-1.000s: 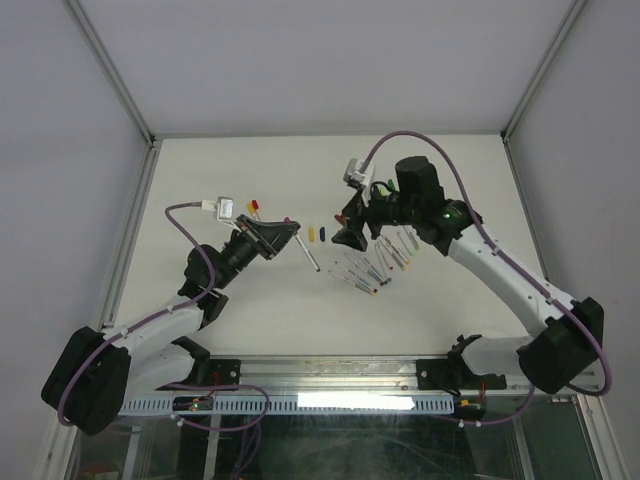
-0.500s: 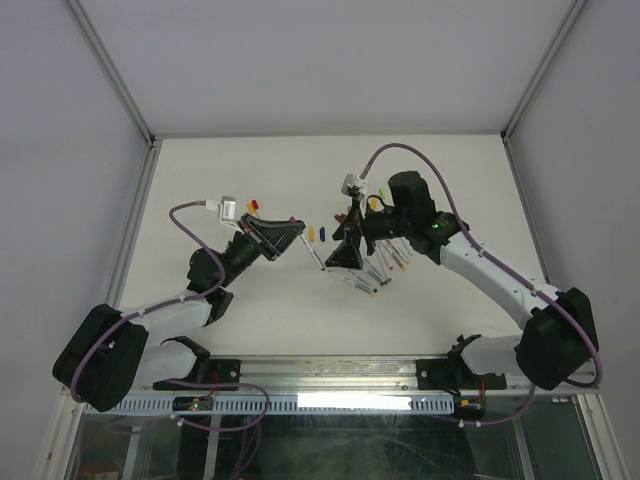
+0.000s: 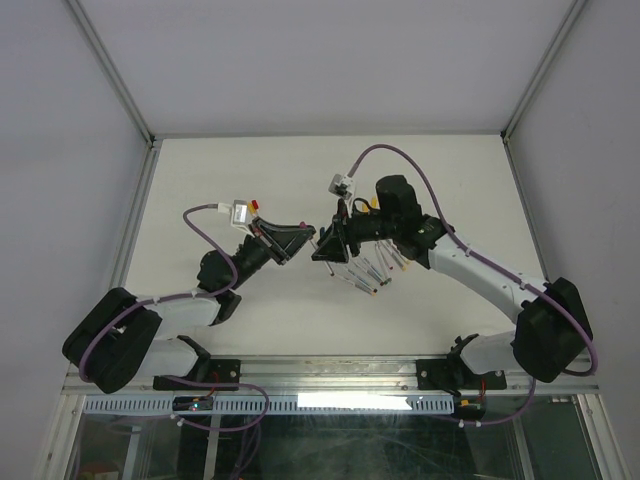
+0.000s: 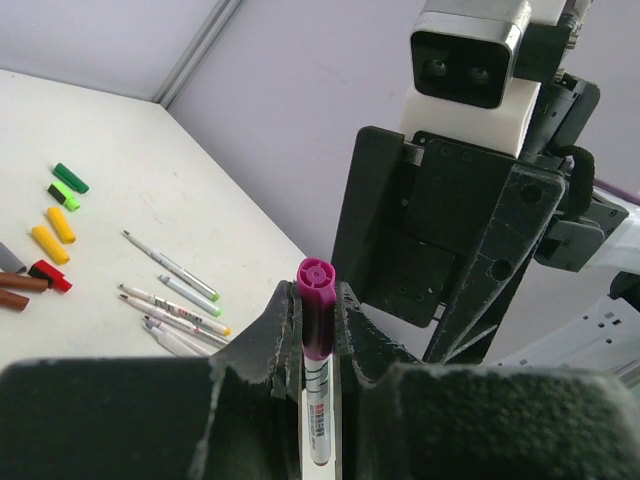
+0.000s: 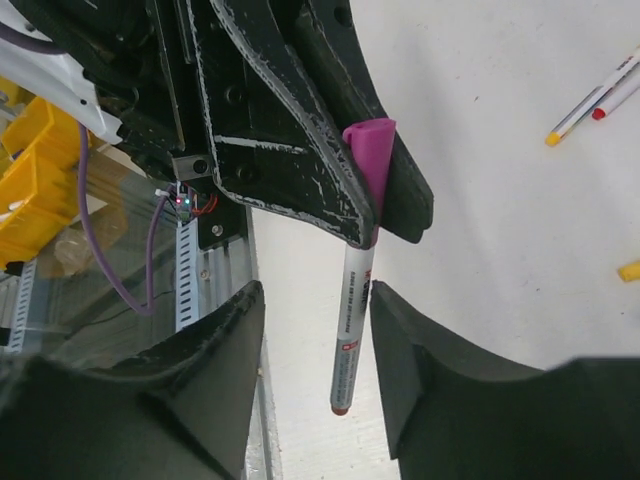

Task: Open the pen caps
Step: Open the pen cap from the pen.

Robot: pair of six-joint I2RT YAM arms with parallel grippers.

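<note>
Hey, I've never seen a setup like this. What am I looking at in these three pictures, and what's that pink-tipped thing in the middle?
Two robot arms are bolted at the near edge of a white table. The wide picture looks down from above. The other two come from small cameras on each arm's wrist. The left end effector is shut on a white pen, whose pink cap is on. The right end effector is open, with its fingers on either side of the pen's barrel but not gripping it. On the table lie uncapped pens and loose caps in green, yellow and red.
</note>
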